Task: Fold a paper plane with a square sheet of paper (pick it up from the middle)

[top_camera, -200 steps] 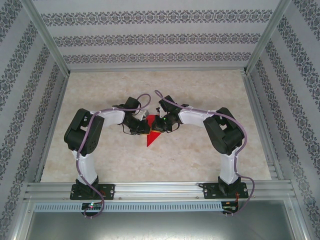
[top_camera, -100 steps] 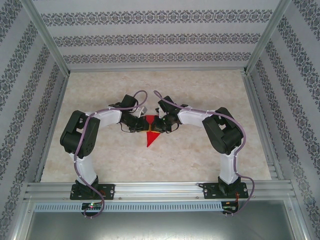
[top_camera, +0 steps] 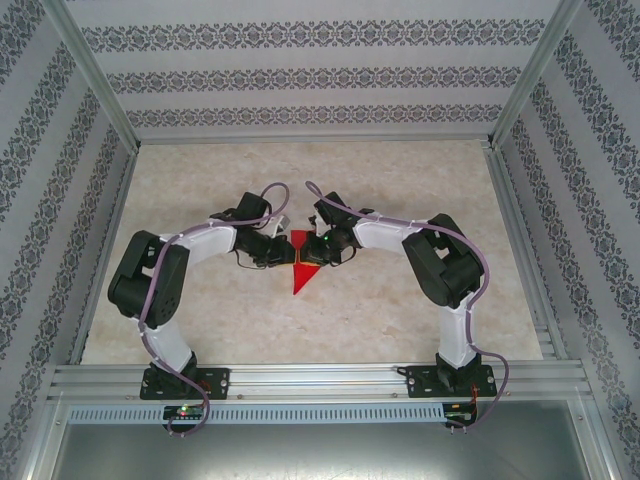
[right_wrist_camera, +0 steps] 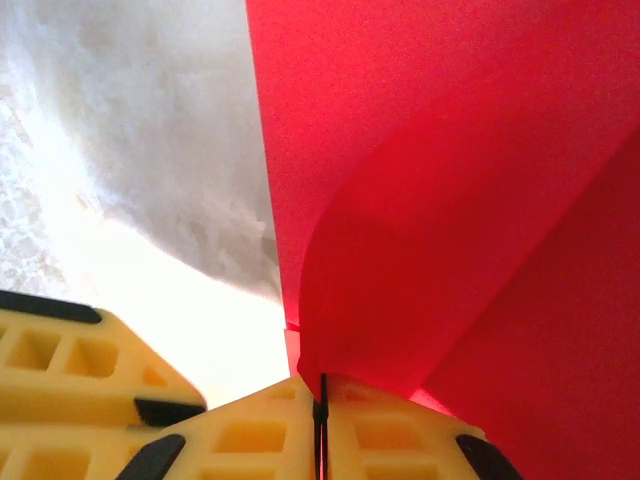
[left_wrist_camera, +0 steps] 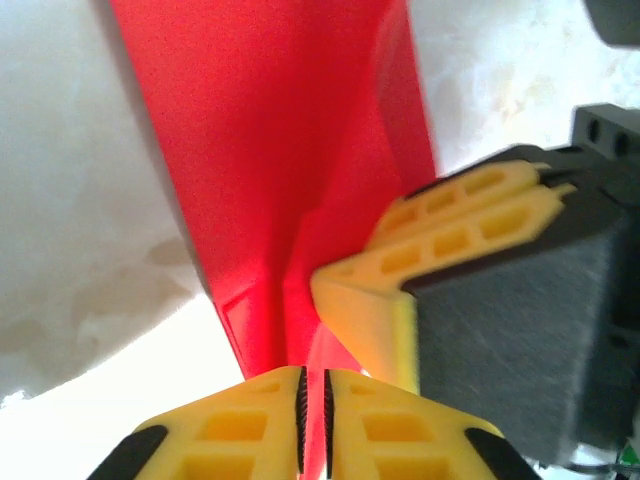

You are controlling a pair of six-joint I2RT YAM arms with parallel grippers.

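Since a second ago the left arm's elbow has swung outward toward the left wall, and the sheet of paper has stayed in the same spot. From above, the left pincer and the right pincer meet over the middle of the counter. The red sheet shows between and just below them as a folded wedge, its point toward the near edge. The left wrist view adds what the overhead cannot: the left pincer's jaws are slightly apart around a raised crease running up the paper's middle, with one yellow finger of the right pincer just beside it on the right. The right wrist view shows the right pincer clamped tight on the edge of a curling folded flap, and a yellow finger of the left pincer sits at lower left. Whether the wedge's tip rests on the counter cannot be told.
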